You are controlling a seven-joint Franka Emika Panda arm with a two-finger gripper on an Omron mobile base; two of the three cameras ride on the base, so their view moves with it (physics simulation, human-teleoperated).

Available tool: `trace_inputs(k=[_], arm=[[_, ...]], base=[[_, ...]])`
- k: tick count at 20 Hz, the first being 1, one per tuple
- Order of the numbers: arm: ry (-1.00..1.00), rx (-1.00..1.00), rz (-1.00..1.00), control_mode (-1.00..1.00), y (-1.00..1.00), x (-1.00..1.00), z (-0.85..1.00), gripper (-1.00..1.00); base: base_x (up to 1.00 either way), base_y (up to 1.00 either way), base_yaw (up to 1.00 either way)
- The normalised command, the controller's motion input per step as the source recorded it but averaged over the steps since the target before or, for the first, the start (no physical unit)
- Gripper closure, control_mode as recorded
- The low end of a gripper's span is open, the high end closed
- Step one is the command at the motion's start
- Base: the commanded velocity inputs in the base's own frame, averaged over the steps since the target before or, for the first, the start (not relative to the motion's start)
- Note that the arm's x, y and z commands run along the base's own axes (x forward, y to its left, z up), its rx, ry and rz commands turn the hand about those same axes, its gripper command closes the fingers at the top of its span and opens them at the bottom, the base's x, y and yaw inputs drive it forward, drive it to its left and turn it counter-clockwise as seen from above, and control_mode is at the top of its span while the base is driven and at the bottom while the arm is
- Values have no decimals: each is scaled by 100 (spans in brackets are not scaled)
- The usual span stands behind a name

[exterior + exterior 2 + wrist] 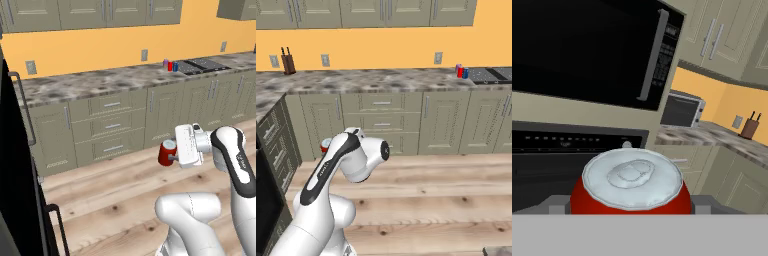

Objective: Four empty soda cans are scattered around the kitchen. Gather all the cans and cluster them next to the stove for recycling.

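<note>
My gripper (pixel 170 153) is shut on a red soda can (pixel 166 152), held out over the wood floor in front of the lower cabinets. The hand view looks onto the can's silver top (pixel 632 176), with the gripper (pixel 632 201) closed around its red body. In the right base view the can (pixel 325 145) peeks out behind my arm. Three more soda cans, purple-pink (pixel 165 63), red (pixel 170 66) and blue (pixel 175 66), stand together on the counter beside the black stove (pixel 202 65). From the right they appear as a cluster (pixel 461 71) left of the stove (pixel 496 75).
A black wall oven (pixel 15 175) stands close on the left, with its handle (pixel 27 107) sticking out. The hand view takes in a dark microwave (pixel 587 50), a toaster oven (pixel 682 110) and a knife block (pixel 749 127). Drawers and cabinet doors (pixel 112 125) line the counter front.
</note>
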Motion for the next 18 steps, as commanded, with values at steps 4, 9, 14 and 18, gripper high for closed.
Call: trace_inputs(k=[4, 9, 14, 18], arm=[[0, 0, 0, 100, 0, 0, 0, 100], [0, 0, 0, 100, 0, 0, 0, 100], [0, 0, 0, 100, 0, 0, 0, 100], [0, 0, 0, 100, 0, 0, 0, 100]], base=[[99, 0, 2], [75, -4, 3], [70, -8, 4], [75, -8, 4]])
